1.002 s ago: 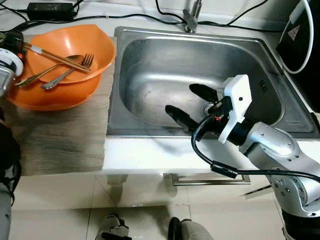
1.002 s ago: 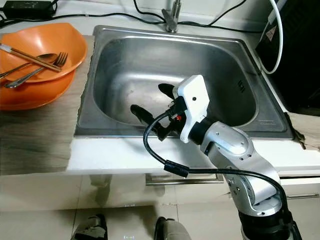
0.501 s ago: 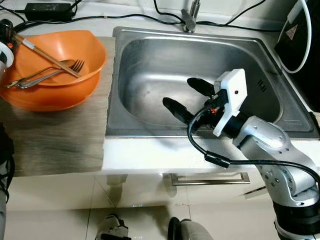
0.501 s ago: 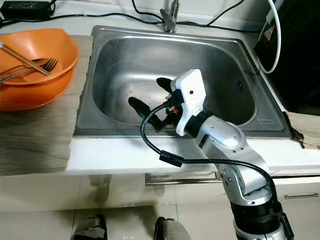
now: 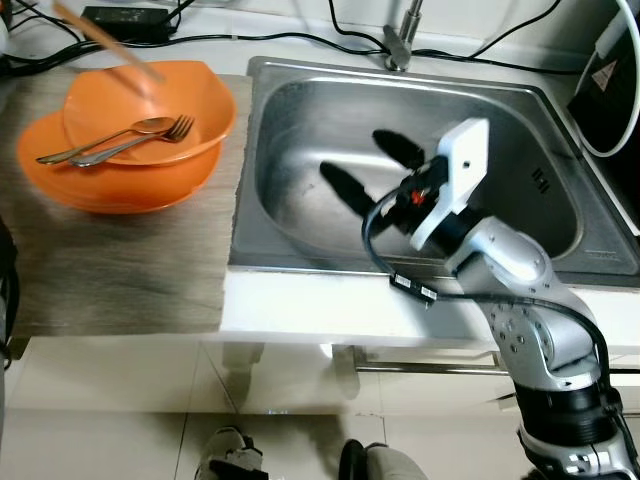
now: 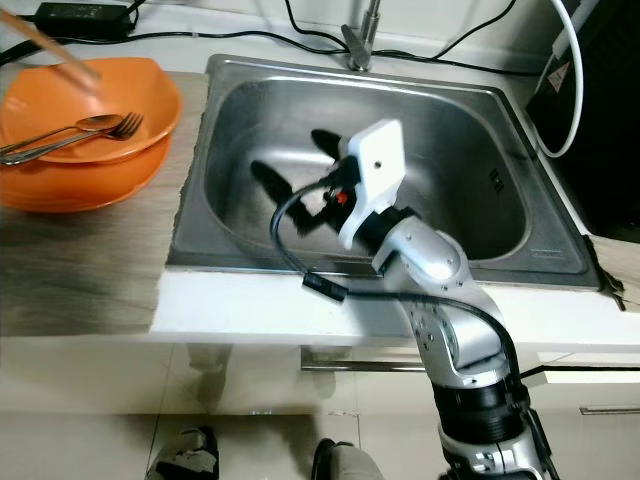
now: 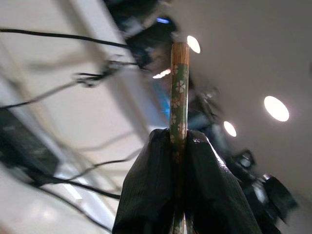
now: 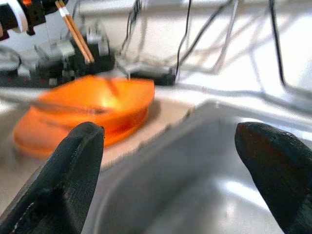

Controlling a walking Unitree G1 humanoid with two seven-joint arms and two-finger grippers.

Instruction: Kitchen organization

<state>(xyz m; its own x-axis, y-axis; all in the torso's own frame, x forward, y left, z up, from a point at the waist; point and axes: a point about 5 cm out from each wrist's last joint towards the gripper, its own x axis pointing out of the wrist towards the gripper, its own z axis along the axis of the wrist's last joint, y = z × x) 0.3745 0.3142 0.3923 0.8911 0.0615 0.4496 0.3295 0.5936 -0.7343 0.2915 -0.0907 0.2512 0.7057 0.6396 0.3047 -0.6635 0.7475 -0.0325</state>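
Two stacked orange bowls (image 5: 130, 140) stand on the wooden counter left of the sink, with a spoon (image 5: 110, 138) and a fork (image 5: 150, 140) lying in the upper one. My left gripper (image 7: 178, 139) is shut on a pair of chopsticks (image 7: 179, 83) with a green flowered end. The chopsticks (image 5: 110, 45) hang blurred and slanted above the bowls' far rim. My right gripper (image 5: 360, 160) hovers over the steel sink (image 5: 300, 110), open, with nothing between its widely spread fingers (image 8: 73, 170). In the right wrist view the bowls (image 8: 92, 109) lie ahead.
A faucet (image 5: 402, 45) stands behind the sink. Black cables and a power adapter (image 5: 125, 15) lie along the back of the counter. A black appliance (image 5: 615, 70) sits at the far right. The counter's front edge (image 5: 330, 315) drops to a tiled floor.
The left gripper has lifted the chopsticks from lying across the bowl to hanging above it. The right gripper has risen a little over the sink. The camera has shifted too.
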